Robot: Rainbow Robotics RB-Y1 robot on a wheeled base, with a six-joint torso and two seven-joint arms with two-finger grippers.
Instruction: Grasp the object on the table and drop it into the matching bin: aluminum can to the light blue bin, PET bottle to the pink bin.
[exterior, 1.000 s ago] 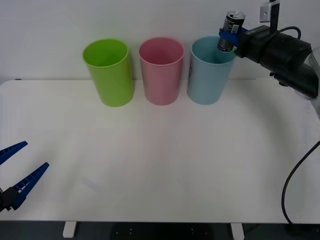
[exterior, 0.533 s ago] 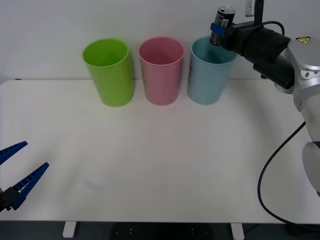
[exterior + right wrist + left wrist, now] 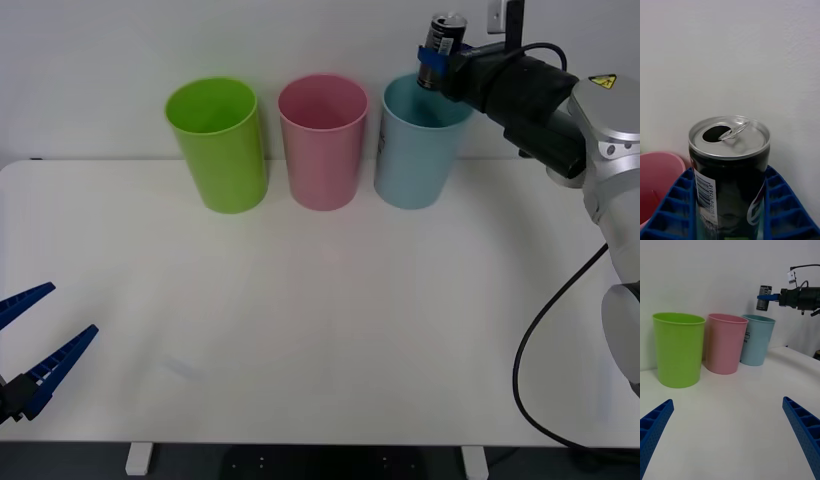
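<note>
My right gripper (image 3: 434, 57) is opening around the aluminum can (image 3: 441, 41), a dark-sided can with a shiny pull-tab top (image 3: 729, 137), held upright in the air above the far rim of the light blue bin (image 3: 418, 150). In the left wrist view the can (image 3: 763, 297) hangs just above that bin (image 3: 756, 339). The pink bin (image 3: 322, 140) stands to the left of the light blue one at the back of the white table (image 3: 320, 320). My left gripper (image 3: 32, 345) is open in the air at the table's front left corner.
A lime green bin (image 3: 220, 143) stands left of the pink one; the three bins form a row against the white back wall. A black cable (image 3: 545, 340) hangs from the right arm over the table's right edge.
The right arm has carried the can to the left and slightly up, from over the light blue bin's right rim to above its opening. The left arm has not moved.
</note>
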